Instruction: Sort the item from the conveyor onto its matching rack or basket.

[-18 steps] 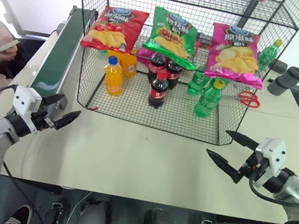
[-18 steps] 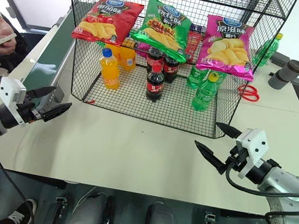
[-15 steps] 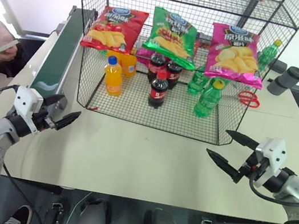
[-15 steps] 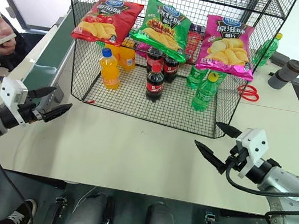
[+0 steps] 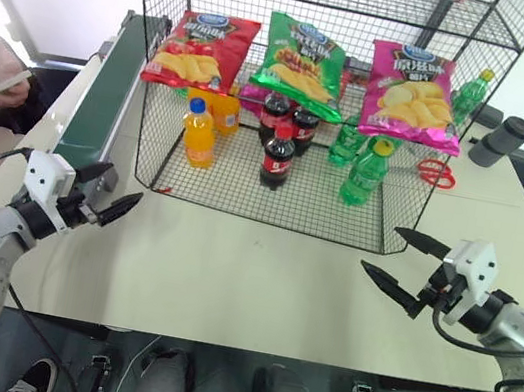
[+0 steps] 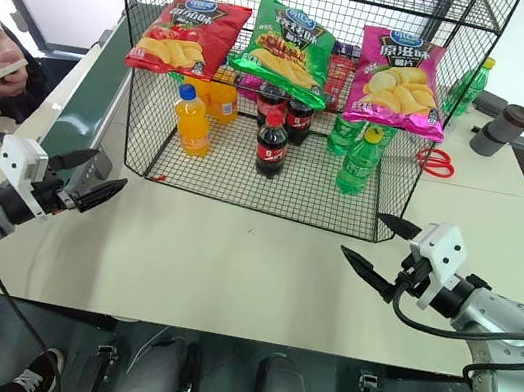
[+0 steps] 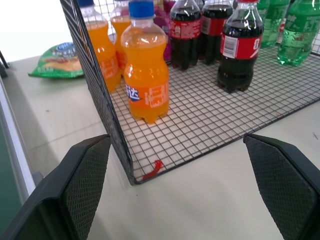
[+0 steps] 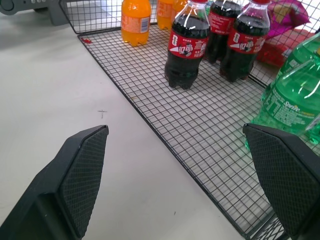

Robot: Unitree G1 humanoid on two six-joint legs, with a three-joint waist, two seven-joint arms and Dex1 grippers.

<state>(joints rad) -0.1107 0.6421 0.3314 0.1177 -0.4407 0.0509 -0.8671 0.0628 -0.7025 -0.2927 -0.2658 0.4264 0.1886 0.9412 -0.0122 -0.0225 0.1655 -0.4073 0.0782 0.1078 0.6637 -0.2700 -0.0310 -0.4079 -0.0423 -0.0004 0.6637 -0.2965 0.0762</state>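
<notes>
Green crisp bag (image 7: 56, 60): flat on table (image 5: 228, 271) between conveyor (image 5: 108, 93) and rack (image 5: 153, 151) | left claw (image 5: 122, 185), right claw (image 5: 381, 248): both spread wide, empty | advice: likely left claw reaches low, clear of mesh | count: hung bags (image 5: 300, 66) 3; colas (image 5: 277, 158) 3

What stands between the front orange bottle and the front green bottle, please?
A red-capped cola bottle stands between the orange bottle and the green bottle, as the left eye view shows.
</notes>
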